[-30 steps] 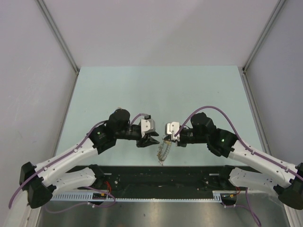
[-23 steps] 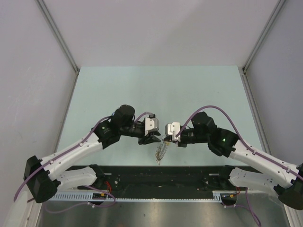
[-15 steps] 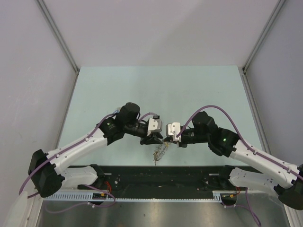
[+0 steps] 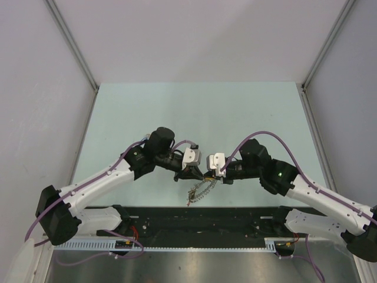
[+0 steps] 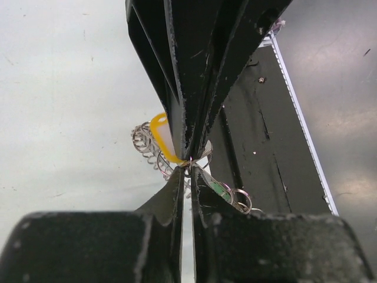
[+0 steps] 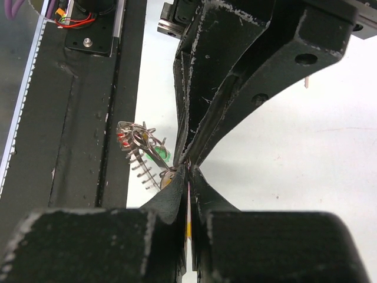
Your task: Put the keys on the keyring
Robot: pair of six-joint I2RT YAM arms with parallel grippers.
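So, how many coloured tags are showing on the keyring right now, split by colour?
yellow tag: 1
green tag: 1
red tag: 1
Total: 3 tags in view on the keyring, which is pinched between the left gripper and the right gripper. More tags may be hidden among the keys.

keyring [image 4: 200,191], grey tangle of silver keys and wire loops, hanging slantwise down toward the near edge, top pinched between the closed tips of the left gripper [image 5: 187,165] and right gripper [image 6: 188,170], 1 yellow tag [image 5: 160,134], 1 green tag [image 6: 160,155], small red tags [image 6: 122,139]
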